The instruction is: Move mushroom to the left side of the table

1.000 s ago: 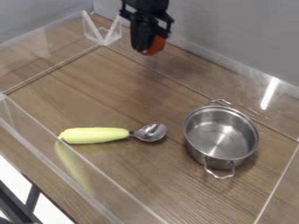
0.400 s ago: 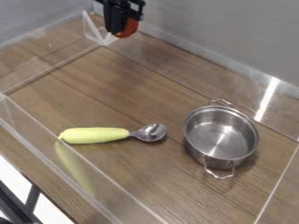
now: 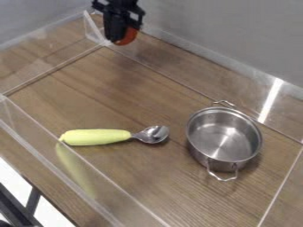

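While my tool (image 3: 120, 30) hangs clamped on the mushroom (image 3: 124, 38) near the brown wood-grain worktop's (image 3: 106, 97) far corner, I see clear acrylic walls (image 3: 42, 43) and a grey wall (image 3: 236, 27) behind.

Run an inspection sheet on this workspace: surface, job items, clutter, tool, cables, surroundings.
Surface: brown wood-grain table; no spills or marks seen.
Job's things: mushroom, reddish, pinched in the tool at the far end, left of centre in the picture; it appears clear of the wood.
Clutter: spoon with a yellow handle, lying flat near the front; steel pot, upright and empty, to the spoon's right and not touching it.
Tool: tool pointing down, shut on the mushroom.
Cables: nothing seen.
Surroundings: low clear walls around the table; plain grey wall behind.
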